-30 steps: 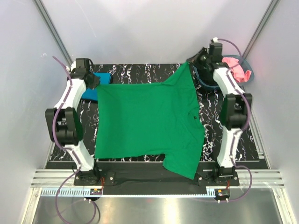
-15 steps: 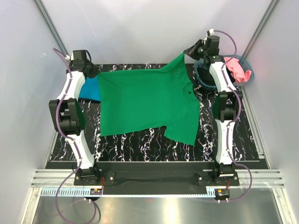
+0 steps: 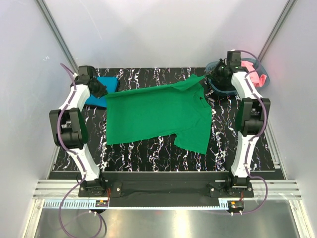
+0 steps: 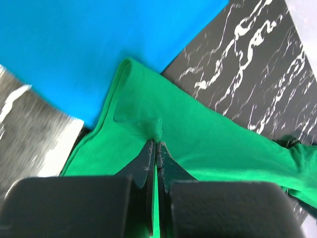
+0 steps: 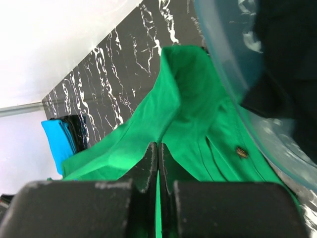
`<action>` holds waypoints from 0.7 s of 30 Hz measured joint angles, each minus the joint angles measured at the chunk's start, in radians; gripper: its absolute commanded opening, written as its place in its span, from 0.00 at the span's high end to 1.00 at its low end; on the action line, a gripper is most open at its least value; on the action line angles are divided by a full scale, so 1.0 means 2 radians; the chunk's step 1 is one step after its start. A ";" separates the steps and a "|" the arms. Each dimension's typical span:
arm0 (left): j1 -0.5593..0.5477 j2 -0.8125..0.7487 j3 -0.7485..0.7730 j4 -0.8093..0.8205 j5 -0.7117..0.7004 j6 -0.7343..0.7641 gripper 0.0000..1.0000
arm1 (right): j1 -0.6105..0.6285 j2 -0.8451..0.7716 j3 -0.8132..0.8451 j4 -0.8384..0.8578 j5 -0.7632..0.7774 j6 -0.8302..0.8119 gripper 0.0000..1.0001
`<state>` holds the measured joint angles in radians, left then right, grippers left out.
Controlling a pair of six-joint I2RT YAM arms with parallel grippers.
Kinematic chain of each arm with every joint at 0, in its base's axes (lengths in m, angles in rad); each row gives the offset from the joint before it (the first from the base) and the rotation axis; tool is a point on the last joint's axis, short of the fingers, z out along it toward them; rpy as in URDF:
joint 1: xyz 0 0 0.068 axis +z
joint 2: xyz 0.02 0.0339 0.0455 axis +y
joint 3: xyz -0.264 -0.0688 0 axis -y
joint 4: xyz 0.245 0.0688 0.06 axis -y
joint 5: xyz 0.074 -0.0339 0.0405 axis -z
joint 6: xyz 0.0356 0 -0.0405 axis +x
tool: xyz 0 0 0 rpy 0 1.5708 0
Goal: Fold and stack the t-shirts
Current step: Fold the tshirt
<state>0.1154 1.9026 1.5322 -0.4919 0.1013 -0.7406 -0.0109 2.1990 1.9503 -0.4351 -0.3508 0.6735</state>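
A bright green t-shirt lies spread across the black marbled table, stretched between both grippers at its far edge. My left gripper is shut on the shirt's far left corner, beside a folded teal blue shirt, which also shows in the left wrist view. My right gripper is shut on the shirt's far right corner, next to the basket. A pink shirt and a black shirt lie in the basket.
The grey-blue oval basket stands at the far right corner; its rim is close to my right gripper. White walls enclose the table on three sides. A black rail runs along the near edge.
Both grippers first carried the green shirt toward the far edge, clearing its hem from the near edge. They have since come down and nearer, and the shirt's far edge now hangs lower.
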 measured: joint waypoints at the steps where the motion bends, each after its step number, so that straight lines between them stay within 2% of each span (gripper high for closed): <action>1: 0.000 -0.009 -0.008 -0.002 0.000 0.001 1.00 | -0.004 -0.010 -0.006 -0.006 0.000 -0.002 1.00; 6: 0.000 -0.061 -0.051 -0.003 0.005 0.006 1.00 | -0.014 -0.052 -0.042 -0.020 0.000 -0.019 1.00; 14: 0.000 -0.092 -0.159 0.006 0.012 0.006 0.99 | -0.014 -0.105 -0.170 -0.015 -0.001 -0.026 1.00; 21: -0.002 -0.092 -0.172 0.011 0.011 0.010 1.00 | -0.014 -0.105 -0.225 -0.004 -0.001 -0.026 1.00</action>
<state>0.1123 1.7187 1.1885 -0.4698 0.1242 -0.7216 -0.0383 1.9881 1.5009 -0.4423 -0.3531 0.6209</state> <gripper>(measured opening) 0.012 0.012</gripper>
